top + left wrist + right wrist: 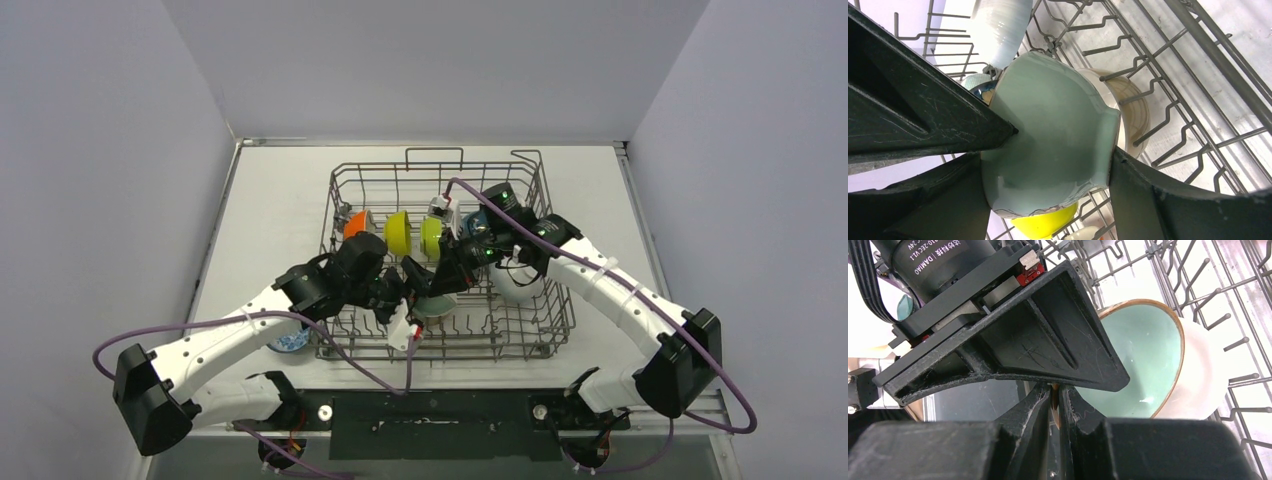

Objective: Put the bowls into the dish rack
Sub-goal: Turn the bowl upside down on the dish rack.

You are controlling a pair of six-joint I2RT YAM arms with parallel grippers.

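The grey wire dish rack stands mid-table. Both grippers meet over its front middle on one pale green bowl. My left gripper straddles the bowl's body, with a finger touching each side. My right gripper is shut on the brown rim of the same bowl. Orange, yellow, lime and dark blue bowls stand in the rack's back row. A white bowl sits at the rack's right. A beige bowl lies just in front of and beneath the held one.
A blue-patterned bowl sits on the table left of the rack, under the left arm. Upright tines surround the held bowl. Both arms cross over the rack's front half. Grey walls close in the table on three sides.
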